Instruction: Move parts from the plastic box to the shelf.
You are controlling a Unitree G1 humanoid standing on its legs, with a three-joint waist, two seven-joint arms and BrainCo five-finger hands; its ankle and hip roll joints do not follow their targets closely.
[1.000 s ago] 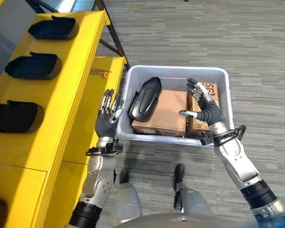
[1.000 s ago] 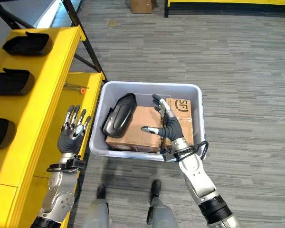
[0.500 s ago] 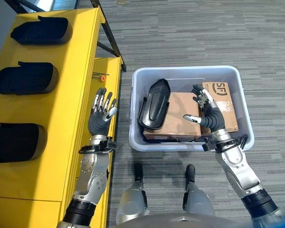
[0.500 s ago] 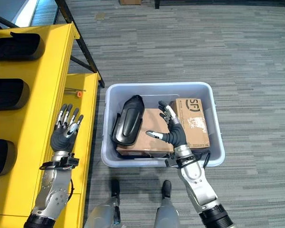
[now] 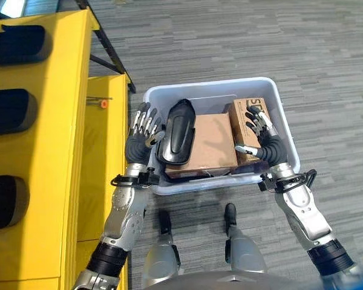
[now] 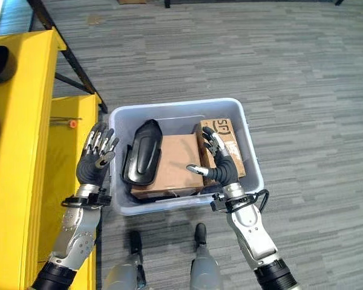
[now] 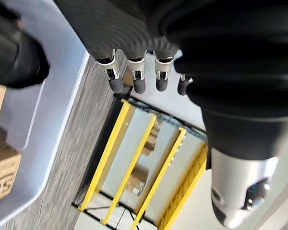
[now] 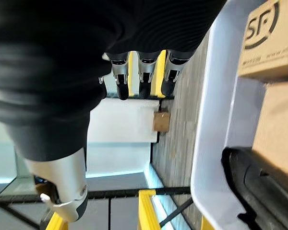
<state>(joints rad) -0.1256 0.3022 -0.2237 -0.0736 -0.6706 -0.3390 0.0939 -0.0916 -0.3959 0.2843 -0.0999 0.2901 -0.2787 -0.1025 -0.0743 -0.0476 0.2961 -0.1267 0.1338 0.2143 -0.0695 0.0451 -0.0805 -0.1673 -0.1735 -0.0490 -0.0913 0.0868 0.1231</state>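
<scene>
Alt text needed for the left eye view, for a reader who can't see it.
A grey plastic box on carpet holds a black moulded part lying on cardboard boxes. The open left hand sits at the box's left wall, the open right hand above its right side; a yellow shelf stands left.

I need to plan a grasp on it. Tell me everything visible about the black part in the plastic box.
The black moulded part is long, rounded and smooth, plastic by its look, with a recessed panel along its face. It lies tilted in the pale plastic box, on the side nearest the yellow shelf, leaning on the large brown cardboard carton. Neither hand holds it.
</scene>
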